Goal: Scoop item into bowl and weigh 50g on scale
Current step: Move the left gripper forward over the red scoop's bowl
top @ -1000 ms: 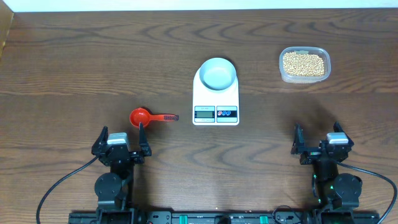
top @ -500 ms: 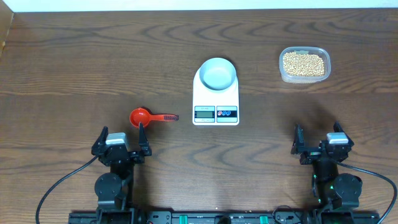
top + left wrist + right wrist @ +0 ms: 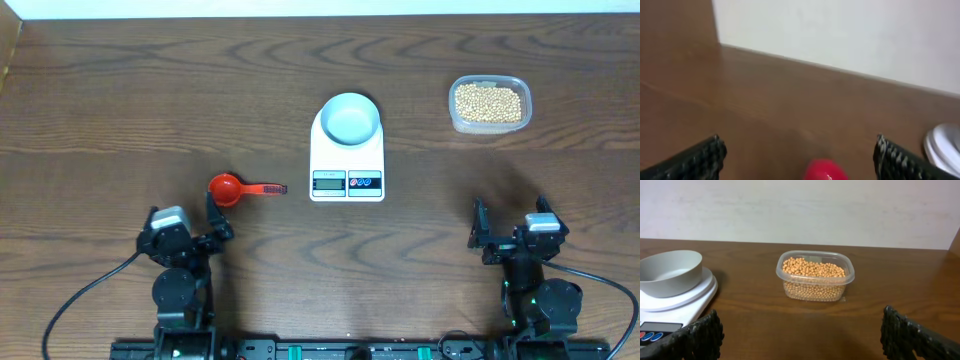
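Note:
The pale blue-white bowl [image 3: 350, 119] sits on the white scale [image 3: 347, 163] at mid table; both show at the left of the right wrist view, the bowl [image 3: 667, 272] on the scale [image 3: 675, 302]. The tan beans [image 3: 488, 103] fill a clear tub at the back right, also seen in the right wrist view [image 3: 814, 272]. A red scoop [image 3: 228, 188] lies left of the scale. My left gripper [image 3: 180, 226] is open just in front of the scoop, whose red bowl [image 3: 826, 170] shows between its fingers. My right gripper [image 3: 512, 226] is open and empty near the front right.
The clear plastic tub [image 3: 489, 104] stands on the wooden table [image 3: 120, 110]. A pale wall runs along the table's far edge [image 3: 800, 210]. Cables trail from both grippers at the front edge.
My left gripper has swung to the left and turned away from the red scoop. The right arm, scoop, bowl and tub have not moved.

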Available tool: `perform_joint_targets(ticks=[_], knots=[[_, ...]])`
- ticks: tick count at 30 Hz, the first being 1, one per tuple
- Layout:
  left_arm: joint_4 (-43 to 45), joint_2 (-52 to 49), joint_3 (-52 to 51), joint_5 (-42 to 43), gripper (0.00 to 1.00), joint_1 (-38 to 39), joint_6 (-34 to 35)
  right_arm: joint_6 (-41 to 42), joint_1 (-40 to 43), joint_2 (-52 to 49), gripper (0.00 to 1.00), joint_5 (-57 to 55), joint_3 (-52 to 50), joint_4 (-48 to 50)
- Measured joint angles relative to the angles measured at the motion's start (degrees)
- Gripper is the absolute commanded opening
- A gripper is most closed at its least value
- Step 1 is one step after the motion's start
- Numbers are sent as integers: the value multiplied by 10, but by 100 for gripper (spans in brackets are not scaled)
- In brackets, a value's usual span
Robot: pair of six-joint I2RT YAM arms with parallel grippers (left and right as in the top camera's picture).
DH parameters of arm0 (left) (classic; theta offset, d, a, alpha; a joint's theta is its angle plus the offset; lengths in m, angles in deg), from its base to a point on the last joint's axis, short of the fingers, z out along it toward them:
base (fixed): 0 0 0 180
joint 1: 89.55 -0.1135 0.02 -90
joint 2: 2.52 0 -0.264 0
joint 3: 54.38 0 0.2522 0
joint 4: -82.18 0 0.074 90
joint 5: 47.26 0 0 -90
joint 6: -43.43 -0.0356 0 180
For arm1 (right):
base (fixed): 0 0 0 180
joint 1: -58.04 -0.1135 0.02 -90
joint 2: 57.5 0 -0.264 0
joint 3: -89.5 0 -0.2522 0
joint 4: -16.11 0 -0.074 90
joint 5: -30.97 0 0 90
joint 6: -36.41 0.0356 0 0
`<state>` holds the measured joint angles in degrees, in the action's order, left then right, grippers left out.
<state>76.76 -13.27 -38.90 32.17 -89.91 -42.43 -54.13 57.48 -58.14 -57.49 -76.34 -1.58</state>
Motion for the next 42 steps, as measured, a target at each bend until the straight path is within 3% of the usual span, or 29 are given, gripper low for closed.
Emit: perform_joint_targets(ticks=[10,25,42], knots=[[141,-121,6,-44,96,0,4,0,0,0,99,0,0,-1],[153,-255,89,-48,96,0,-1,0,0,0,99,0,0,-1],[158,-262,89,-48,96,0,4,0,0,0,99,0,0,-1]])
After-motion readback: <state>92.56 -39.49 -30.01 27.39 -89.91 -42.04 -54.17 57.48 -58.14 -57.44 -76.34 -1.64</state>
